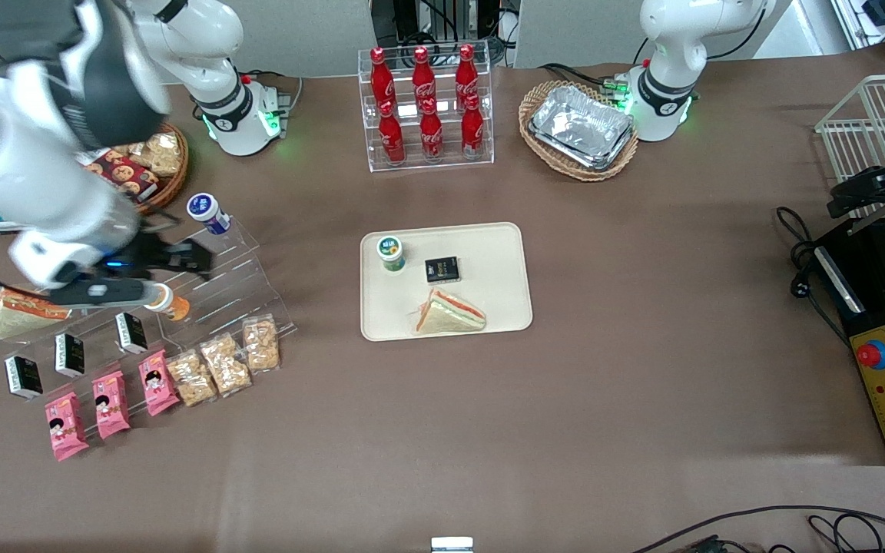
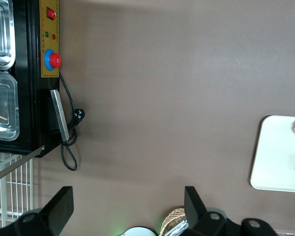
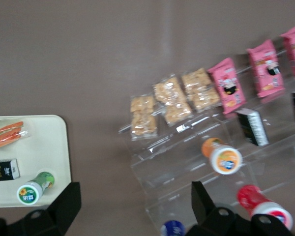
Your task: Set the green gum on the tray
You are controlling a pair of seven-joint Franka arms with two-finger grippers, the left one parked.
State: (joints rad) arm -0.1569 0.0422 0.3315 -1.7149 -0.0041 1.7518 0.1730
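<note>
The green gum (image 1: 391,252), a small green bottle with a white lid, stands upright on the cream tray (image 1: 488,307), in the corner far from the front camera and toward the working arm's end. It also shows in the right wrist view (image 3: 35,188) on the tray (image 3: 49,142). My right gripper (image 1: 189,257) is open and empty, hovering above the clear acrylic display stand (image 1: 235,269), well away from the tray. Its fingers (image 3: 69,201) stand wide apart, with bare table and the stand's edge between them.
A black box (image 1: 442,269) and a wrapped sandwich (image 1: 450,313) lie on the tray. A blue bottle (image 1: 208,213) and an orange bottle (image 1: 168,302) sit on the stand, snack packs (image 1: 223,361) in front. A cola rack (image 1: 427,107) and a basket of foil trays (image 1: 579,127) stand farther back.
</note>
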